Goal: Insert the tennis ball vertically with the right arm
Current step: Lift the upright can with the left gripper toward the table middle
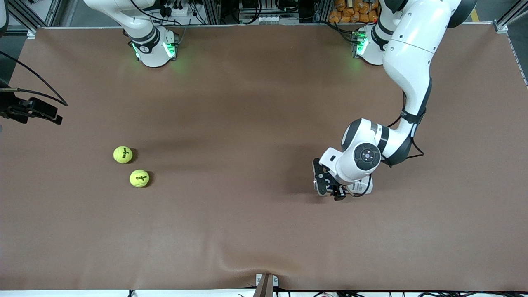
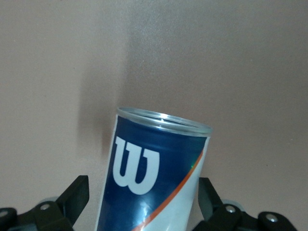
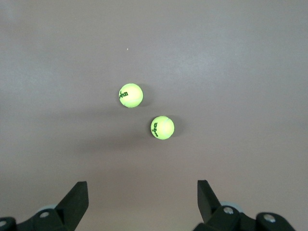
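Two yellow-green tennis balls lie close together toward the right arm's end of the table: one farther from the front camera, one nearer. Both show in the right wrist view. My right gripper is open and empty, high over the table short of the balls; its dark hand shows at the frame's edge. A blue and white Wilson can with an open rim sits between the fingers of my open left gripper. In the front view the left hand hides most of the can.
The brown table stretches bare between the balls and the can. The arm bases stand along its edge farthest from the front camera. A small clamp sits on the edge nearest that camera.
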`<action>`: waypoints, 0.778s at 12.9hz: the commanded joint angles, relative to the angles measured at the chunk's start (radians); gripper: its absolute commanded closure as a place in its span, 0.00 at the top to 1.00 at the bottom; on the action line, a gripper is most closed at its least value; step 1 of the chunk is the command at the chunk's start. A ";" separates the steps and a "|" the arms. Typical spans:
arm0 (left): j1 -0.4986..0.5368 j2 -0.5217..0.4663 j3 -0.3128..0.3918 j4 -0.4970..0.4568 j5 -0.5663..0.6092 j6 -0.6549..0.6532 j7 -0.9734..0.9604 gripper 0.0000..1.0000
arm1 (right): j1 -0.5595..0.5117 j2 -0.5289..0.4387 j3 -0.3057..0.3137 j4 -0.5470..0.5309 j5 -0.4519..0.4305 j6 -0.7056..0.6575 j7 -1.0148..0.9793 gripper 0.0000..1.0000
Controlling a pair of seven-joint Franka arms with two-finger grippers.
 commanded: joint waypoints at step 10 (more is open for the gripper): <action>0.002 0.034 0.001 -0.046 0.000 0.101 0.017 1.00 | -0.019 0.016 0.010 0.004 0.002 0.004 0.005 1.00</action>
